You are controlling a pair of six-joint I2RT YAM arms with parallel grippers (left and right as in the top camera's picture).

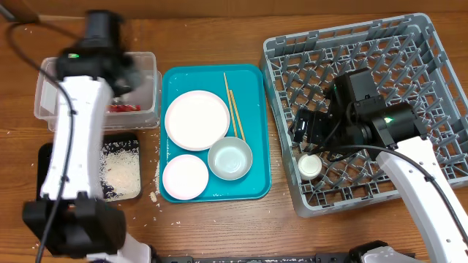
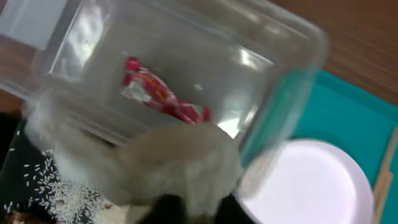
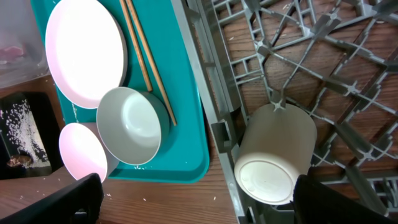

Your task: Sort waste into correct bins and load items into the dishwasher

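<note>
My left gripper (image 2: 196,208) hangs over the clear tub (image 1: 51,109) and seems shut on a wad of white tissue (image 2: 180,165); this view is blurred. The red-and-white wrapper (image 2: 163,98) lies in the tub. The black tray (image 1: 44,157) holds rice (image 1: 121,172). The plate (image 1: 197,119), bowl (image 1: 229,158), pink dish (image 1: 185,177) and chopsticks (image 1: 234,109) sit on the teal tray. My right gripper (image 3: 208,202) is open and empty over the front left corner of the grey dish rack (image 1: 439,66), just above the white cup (image 3: 273,165), which rests in the rack base-up.
The teal tray (image 1: 256,80) lies between the bins and the rack. Loose rice grains (image 1: 155,196) lie on the wooden table by the tray's front left corner. The left arm (image 1: 73,139) spans the tub and the black tray.
</note>
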